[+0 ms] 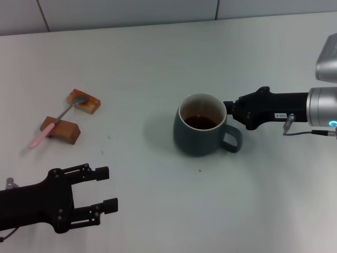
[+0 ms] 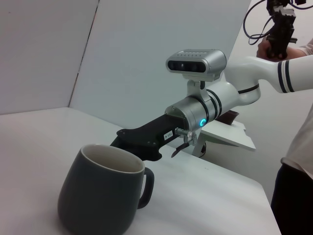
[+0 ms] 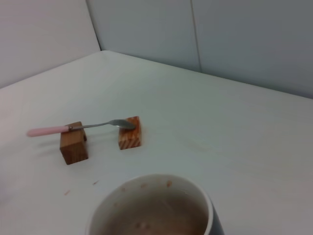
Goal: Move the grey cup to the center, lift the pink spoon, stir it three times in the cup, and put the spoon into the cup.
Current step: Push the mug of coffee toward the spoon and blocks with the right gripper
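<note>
The grey cup (image 1: 200, 138) stands near the table's middle with brown liquid inside and its handle pointing toward my right arm. It also fills the near part of the left wrist view (image 2: 98, 196) and the right wrist view (image 3: 156, 210). My right gripper (image 1: 231, 109) (image 2: 128, 139) reaches in from the right, its tip at the cup's rim just above the handle. The pink spoon (image 1: 52, 124) (image 3: 63, 129) lies far left, bridging two brown blocks, bowl on the farther one. My left gripper (image 1: 108, 190) hovers open and empty at the front left.
Two brown wooden blocks (image 1: 84, 101) (image 1: 61, 130) hold the spoon off the white table (image 1: 158, 63). A wall runs along the table's far edge. In the left wrist view a person (image 2: 298, 161) stands beyond the table's right side.
</note>
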Available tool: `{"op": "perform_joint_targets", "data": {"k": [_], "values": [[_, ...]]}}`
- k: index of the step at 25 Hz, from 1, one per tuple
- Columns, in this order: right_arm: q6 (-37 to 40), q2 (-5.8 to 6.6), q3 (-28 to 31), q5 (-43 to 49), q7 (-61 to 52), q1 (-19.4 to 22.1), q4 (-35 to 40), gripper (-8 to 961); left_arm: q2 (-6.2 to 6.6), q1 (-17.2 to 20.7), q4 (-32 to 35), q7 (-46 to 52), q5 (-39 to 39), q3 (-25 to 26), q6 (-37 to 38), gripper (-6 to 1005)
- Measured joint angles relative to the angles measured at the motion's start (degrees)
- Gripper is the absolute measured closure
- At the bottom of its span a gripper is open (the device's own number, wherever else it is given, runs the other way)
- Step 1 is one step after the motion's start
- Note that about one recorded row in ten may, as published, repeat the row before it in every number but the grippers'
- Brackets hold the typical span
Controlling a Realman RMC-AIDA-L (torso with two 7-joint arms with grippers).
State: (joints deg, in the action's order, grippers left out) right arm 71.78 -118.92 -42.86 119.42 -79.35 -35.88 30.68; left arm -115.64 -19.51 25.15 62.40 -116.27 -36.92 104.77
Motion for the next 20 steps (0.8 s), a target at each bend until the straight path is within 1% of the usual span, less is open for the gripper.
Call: {"op": "perform_joint_targets", "data": {"k": [12, 20], "values": [[-0.3, -0.07, -1.9, -0.1, 0.0, -2.8, -2.2, 954, -0.1, 0.0, 0.0, 0.0, 0.0, 0.0, 0.0, 261], [-0.3, -0.26, -2.0, -0.1, 0.0, -4.6, -3.5, 954, -0.11, 0.0, 0.0, 0.0, 0.0, 0.0, 0.0, 261]]}}
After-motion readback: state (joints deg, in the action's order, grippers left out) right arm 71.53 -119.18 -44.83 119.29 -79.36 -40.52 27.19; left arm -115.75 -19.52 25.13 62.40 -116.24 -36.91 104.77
